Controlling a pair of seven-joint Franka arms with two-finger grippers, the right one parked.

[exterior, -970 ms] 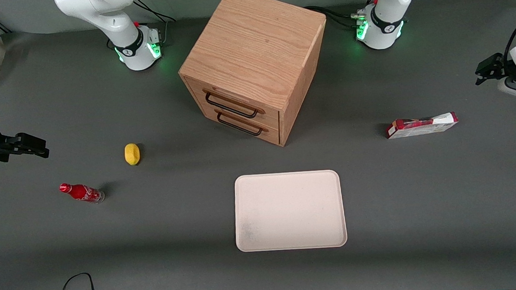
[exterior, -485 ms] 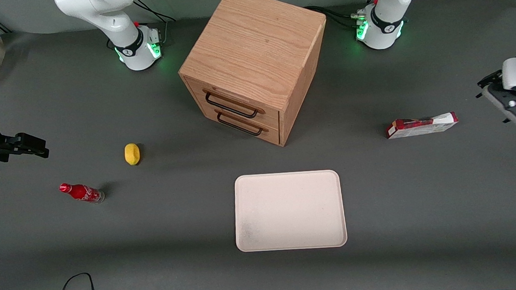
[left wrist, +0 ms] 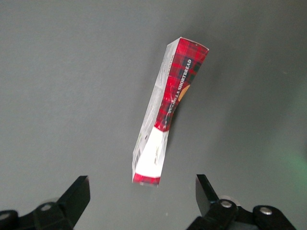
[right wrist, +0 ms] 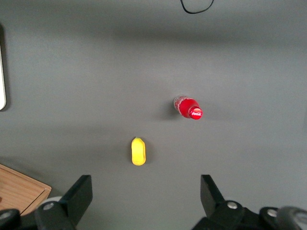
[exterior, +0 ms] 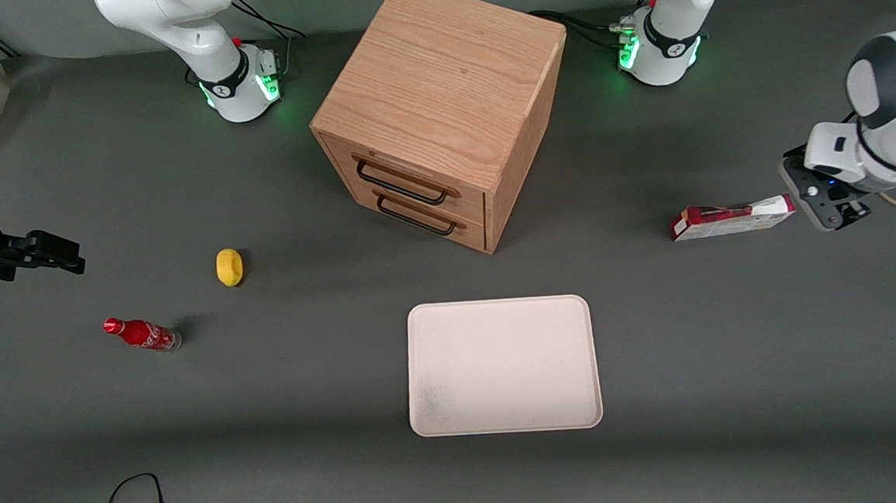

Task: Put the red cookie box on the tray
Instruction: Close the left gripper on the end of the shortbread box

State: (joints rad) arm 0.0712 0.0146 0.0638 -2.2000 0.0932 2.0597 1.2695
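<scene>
Front view: red cookie box [exterior: 731, 219] lies flat on the grey surface [exterior: 734, 343] at right of frame, mid-height, long axis roughly across the frame, white end pointing toward the working arm's edge of the frame. Left gripper [exterior: 834, 212] sits at the far right of frame, just beside the box's white end; contact can't be confirmed from this angle, looks apart. Tray [exterior: 503, 365] is at lower centre of frame, nearer the camera than the box and well apart from it. Nothing on it.

Wooden drawer cabinet [exterior: 439, 112] is at upper centre, two dark handles on its front, both drawers look shut. Yellow lemon-like object [exterior: 229, 266] and small red soda bottle [exterior: 142, 334] are at left of frame, toward the parked arm's end; bottle lying on its side, nearer the camera than the yellow piece.

Left wrist view: jaws wide apart, gripping nothing. Box [left wrist: 168, 112] lies on the surface between the two fingers' [left wrist: 76, 199] lines, tilted to them, tartan end farther from the gripper [left wrist: 142, 197], white end closer. Box height relative to the fingertips is hard to judge here; probably gripper is above it.
</scene>
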